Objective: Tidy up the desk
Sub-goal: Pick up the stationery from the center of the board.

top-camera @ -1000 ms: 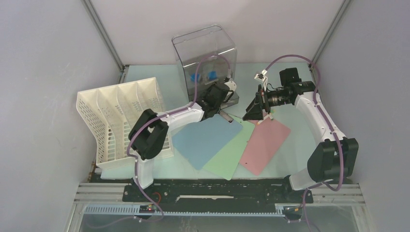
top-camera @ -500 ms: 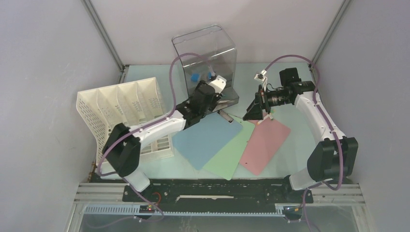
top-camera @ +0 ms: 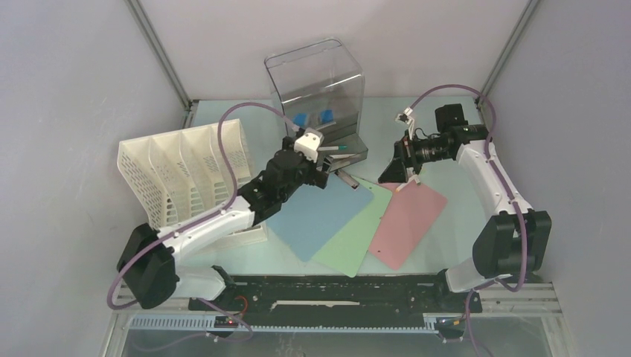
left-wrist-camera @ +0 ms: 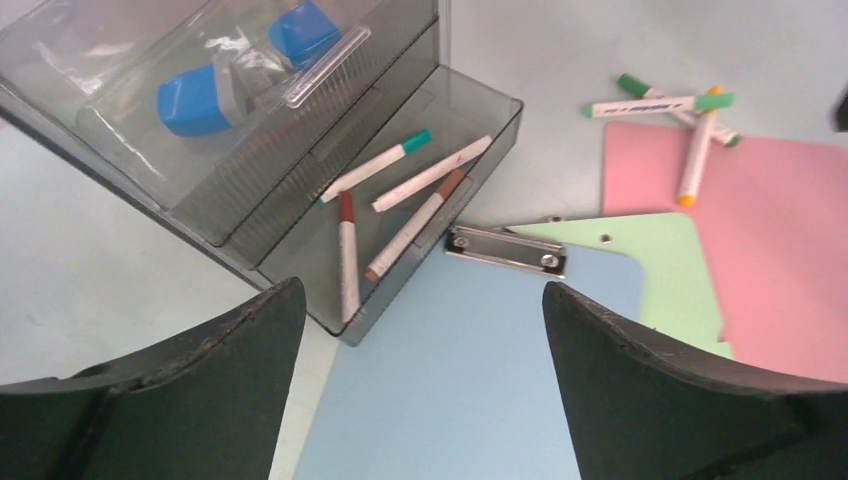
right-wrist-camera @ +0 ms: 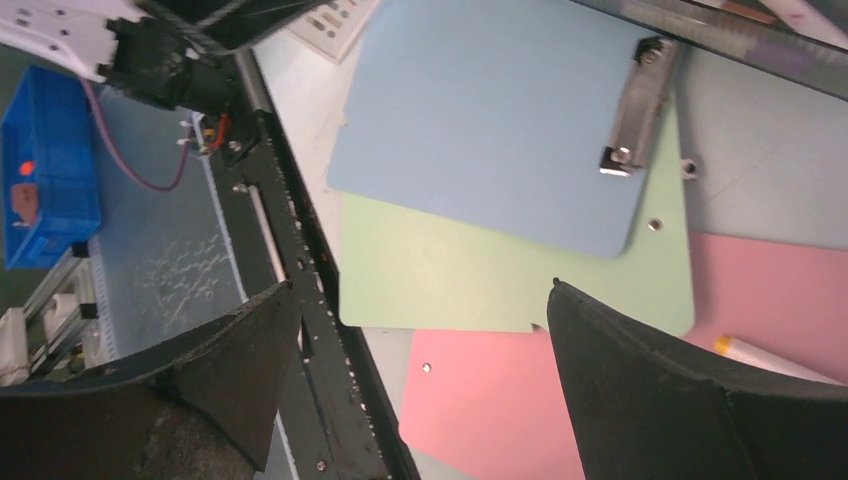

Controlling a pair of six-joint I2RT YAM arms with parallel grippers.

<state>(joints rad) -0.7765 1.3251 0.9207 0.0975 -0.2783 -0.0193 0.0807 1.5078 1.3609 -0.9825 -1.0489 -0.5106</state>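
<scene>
1. Mint-green desk (top-camera: 461, 223) fills the walled bay. It carries a white file rack (top-camera: 178, 178), a clear drawer box (top-camera: 316, 82), and an overlapping blue clipboard (left-wrist-camera: 450, 380), green clipboard (left-wrist-camera: 670, 260) and pink clipboard (left-wrist-camera: 780, 260).
2. Left gripper (left-wrist-camera: 420, 300) gapes empty above the open drawer (left-wrist-camera: 490, 110), which holds four markers (left-wrist-camera: 430, 175).
3. Right gripper (right-wrist-camera: 422, 295) is spread wide over the clipboards, grasping nothing.

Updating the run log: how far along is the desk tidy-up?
Done: four markers lie in the open drawer. In hand: nothing; left pincer and right pincer are open and empty. Left: three loose markers, plus blue board, green board, pink board overlapped on the desk.
</scene>
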